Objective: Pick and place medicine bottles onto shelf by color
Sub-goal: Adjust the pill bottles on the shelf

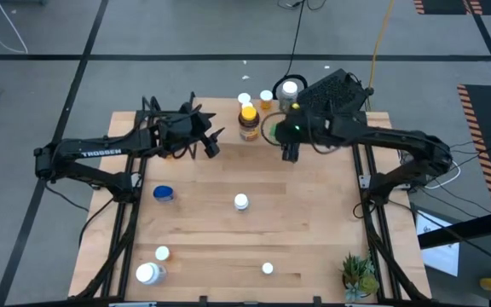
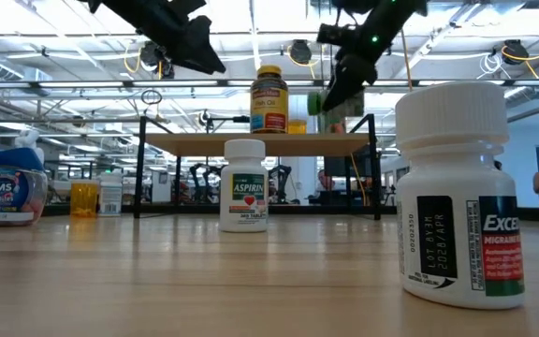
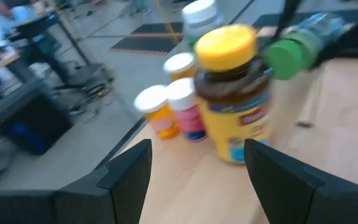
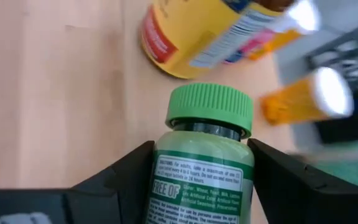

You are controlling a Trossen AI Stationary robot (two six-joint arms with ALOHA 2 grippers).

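Right gripper (image 4: 201,180) is clamped on a green bottle (image 4: 201,162) with a green cap, both fingers tight against its sides. In the high view it sits upper center-right of the frame, over the shelf (image 2: 204,143), just right of the yellow-lid bottle (image 1: 248,121).

Left gripper (image 3: 197,168) is partly open and empty, upper left-center of the high view, facing the shelf's bottles.

Shelf also holds 2 orange bottles (image 3: 156,111) and a white-capped one (image 1: 289,89).

On the table (image 1: 314,230): blue jar (image 1: 164,194) at left, aspirin bottle (image 2: 245,184) at center, 3 more along the bottom edge.
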